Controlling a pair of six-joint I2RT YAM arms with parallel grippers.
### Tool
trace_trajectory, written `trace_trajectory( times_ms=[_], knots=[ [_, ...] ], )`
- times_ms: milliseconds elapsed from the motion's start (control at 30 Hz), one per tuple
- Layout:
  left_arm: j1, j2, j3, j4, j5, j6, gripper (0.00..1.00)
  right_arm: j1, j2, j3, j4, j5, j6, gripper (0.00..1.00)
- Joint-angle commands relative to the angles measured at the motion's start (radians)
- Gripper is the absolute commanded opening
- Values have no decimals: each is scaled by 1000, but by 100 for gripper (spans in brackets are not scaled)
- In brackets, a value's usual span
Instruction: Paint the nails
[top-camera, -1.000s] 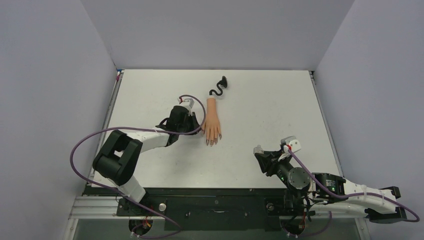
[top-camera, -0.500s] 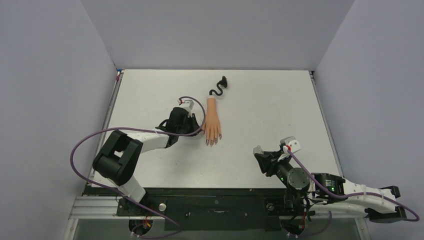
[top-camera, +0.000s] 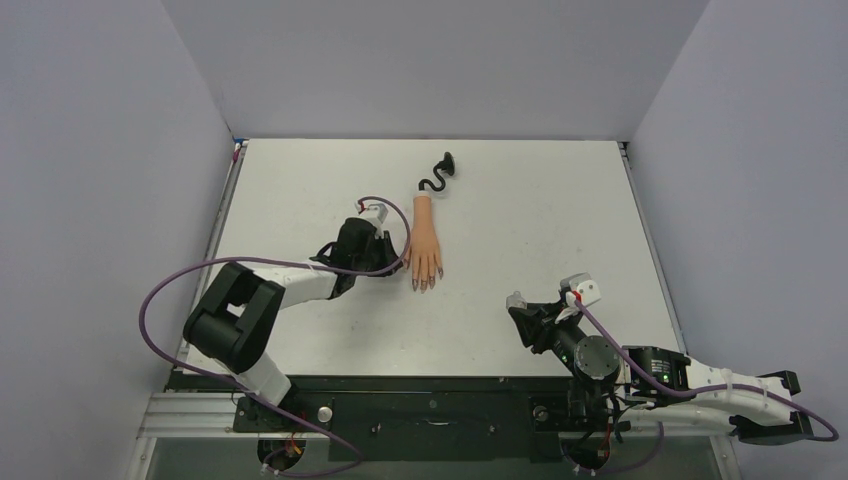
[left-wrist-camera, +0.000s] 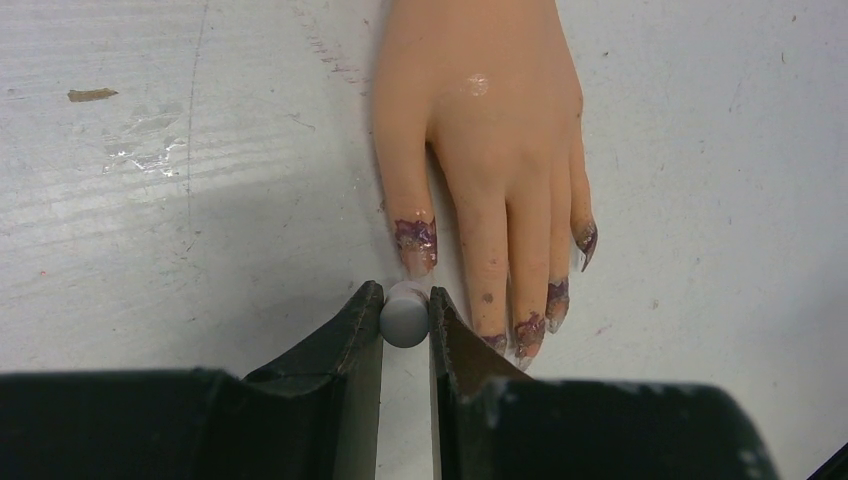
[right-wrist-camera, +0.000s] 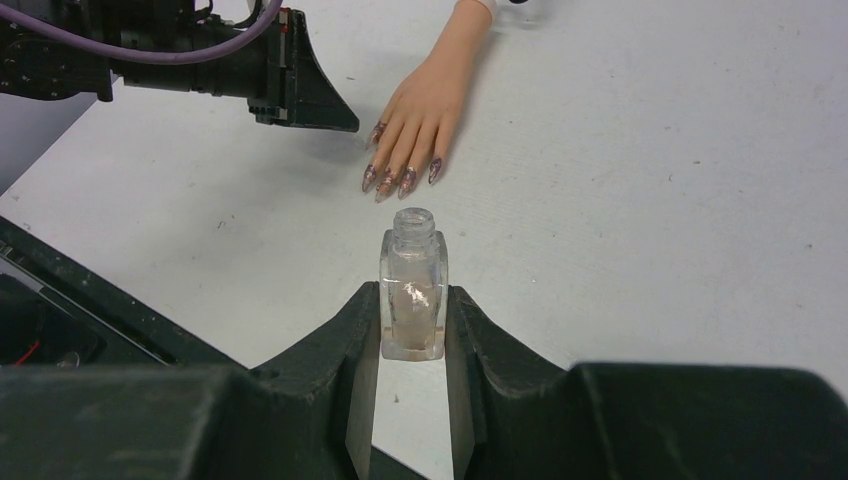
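Peach-coloured plastic, the mannequin hand (left-wrist-camera: 480, 120) lies palm down on the white counter (top-camera: 540, 220) left of centre, fingers pointing toward the arms. Its nails (left-wrist-camera: 530, 335) are long, pointed tips already smeared with purplish polish that strays onto the skin. They look stiff and fixed in place, so nothing should grip them. Only a soft brush ought to touch them, and lightly, because the hand seems light and might slide on the smooth counter despite its curly black stem (top-camera: 437, 178). The left claw (left-wrist-camera: 404, 300) is clamped on a small round grey cap (left-wrist-camera: 404, 320), probably the brush handle, just beside the thumb tip. The bristles are hidden, so contact cannot be judged. That short, smooth cap is the right place to hold, squarely across its sides. Well apart, near the front edge, the right claw (right-wrist-camera: 412, 300) is closed on the flat sides of the clear glass polish bottle (right-wrist-camera: 412, 290). It stands upright with its neck open, is likely slippery and breakable, and is best kept level.
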Motion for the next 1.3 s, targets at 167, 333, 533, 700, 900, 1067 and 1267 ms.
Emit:
trace_trajectory(
  times_ms=[167,333,533,700,900,1067,1267],
  knots=[
    [-10,-63,-6,40,25,8,0,11,-9,-1,20,27,0,0],
    [-12,-62,-2,42,32,7,0,12,-9,0,20,27,-3,0],
    [-13,-77,-3,59,56,2,0,12,-10,0,20,28,-3,0],
    [-17,-127,6,41,76,-5,0,13,-13,2,15,25,1,0],
    [-29,-216,44,-51,120,13,0,12,5,20,9,25,-2,0],
    [-48,-306,72,-147,121,20,0,13,49,45,17,24,-18,0],
    [-56,-407,137,-338,141,44,0,12,116,71,76,25,-64,0]
  ],
)
